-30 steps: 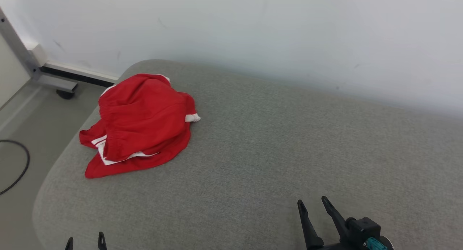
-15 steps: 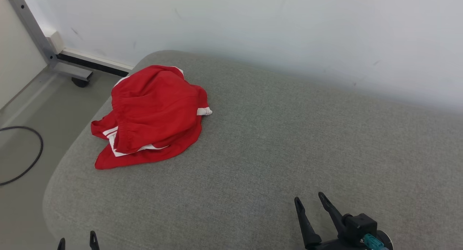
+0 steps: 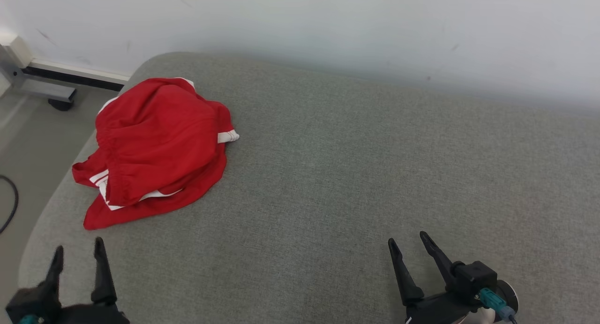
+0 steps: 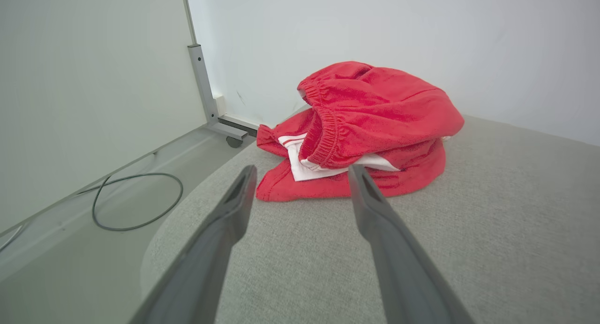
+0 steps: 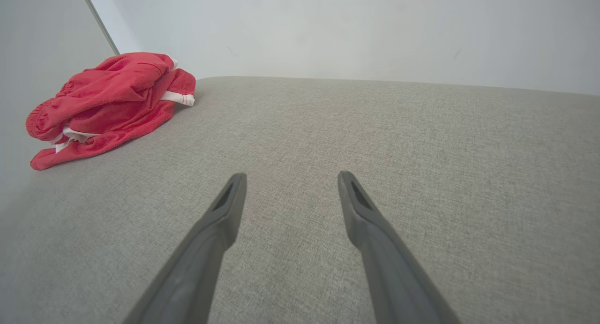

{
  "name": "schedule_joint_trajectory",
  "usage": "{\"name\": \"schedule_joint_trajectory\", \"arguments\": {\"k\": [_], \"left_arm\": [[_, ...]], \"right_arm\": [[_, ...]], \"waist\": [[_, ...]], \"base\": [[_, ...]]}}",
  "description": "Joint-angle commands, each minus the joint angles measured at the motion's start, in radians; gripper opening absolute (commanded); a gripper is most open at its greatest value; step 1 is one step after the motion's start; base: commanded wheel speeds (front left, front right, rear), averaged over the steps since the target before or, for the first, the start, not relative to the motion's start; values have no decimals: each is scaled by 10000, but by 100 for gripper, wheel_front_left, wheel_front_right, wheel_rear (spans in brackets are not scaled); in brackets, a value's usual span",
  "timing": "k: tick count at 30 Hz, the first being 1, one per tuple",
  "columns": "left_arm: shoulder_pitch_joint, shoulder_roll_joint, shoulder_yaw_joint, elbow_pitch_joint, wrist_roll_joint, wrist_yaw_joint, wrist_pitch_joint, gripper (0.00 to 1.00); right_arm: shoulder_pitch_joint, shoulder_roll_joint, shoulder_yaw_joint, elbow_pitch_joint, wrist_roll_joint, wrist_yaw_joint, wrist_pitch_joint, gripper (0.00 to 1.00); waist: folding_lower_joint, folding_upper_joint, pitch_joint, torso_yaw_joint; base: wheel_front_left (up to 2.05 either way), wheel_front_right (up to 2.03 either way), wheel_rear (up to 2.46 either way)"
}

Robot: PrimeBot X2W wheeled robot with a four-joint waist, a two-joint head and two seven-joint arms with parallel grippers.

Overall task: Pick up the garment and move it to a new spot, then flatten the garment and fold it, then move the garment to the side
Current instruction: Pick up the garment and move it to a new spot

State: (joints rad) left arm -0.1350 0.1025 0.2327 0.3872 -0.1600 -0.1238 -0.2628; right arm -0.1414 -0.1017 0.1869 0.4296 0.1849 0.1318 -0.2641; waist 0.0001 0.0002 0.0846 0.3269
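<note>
The garment (image 4: pixel 375 113) was matt red cloth with a nubbly, towel-like pile. Its waistband was gathered and ribbed, and its white trim was smoother. The cushion (image 3: pixel 356 164) was covered in coarse grey woven fabric, also matt. The fingers (image 5: pixel 375 239) of the right gripper (image 5: pixel 290 176) looked like smooth, dull dark plastic — the wall (image 3: pixel 328 24) flat, matt paint.

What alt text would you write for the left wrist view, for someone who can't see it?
A crumpled red garment with white trim lies on a grey cushion, just beyond the open left gripper, whose two dark fingers point at it without touching.
</note>
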Motion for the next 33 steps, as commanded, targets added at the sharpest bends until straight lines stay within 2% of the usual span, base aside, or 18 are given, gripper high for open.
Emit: {"name": "schedule_joint_trajectory", "arguments": {"k": [1,6,9,13,17,24,33], "left_arm": [[-292,238,26,89,-33,-31,-33,100],[-1525,984,-248,781,-446,-54,-33,100],[-2369,1697,-850,1376,-780,-55,-21,100],[-3465,2586,-1542,2088,-1382,-58,344,100],[-4284,3240,-1975,2729,-1914,-58,811,100],[-4969,3637,-2375,3734,-2695,-56,1579,100],[-5325,3649,-2862,4929,-3357,-57,2252,100]], "right_arm": [[-103,-49,4,-74,29,-21,-3,100],[-299,-261,-44,-132,56,-21,-3,100],[-405,-373,-65,-148,61,-21,-3,100],[-532,-508,-34,-151,24,-21,-3,100],[-700,-646,-18,-138,86,-21,-3,100],[-876,-817,46,-115,184,-21,-3,100],[-966,-856,4,-97,203,-21,-3,100]], "waist": [[-1,-2,279,-279],[-1,-2,642,-566],[-1,-2,856,-721],[-1,-2,1135,-915],[-1,-2,1361,-1126],[-1,-2,1650,-1435],[-1,-2,1799,-1591]], "base": [[0,0,0],[0,0,0],[0,0,0],[0,0,0],[0,0,0],[0,0,0],[0,0,0]]}}
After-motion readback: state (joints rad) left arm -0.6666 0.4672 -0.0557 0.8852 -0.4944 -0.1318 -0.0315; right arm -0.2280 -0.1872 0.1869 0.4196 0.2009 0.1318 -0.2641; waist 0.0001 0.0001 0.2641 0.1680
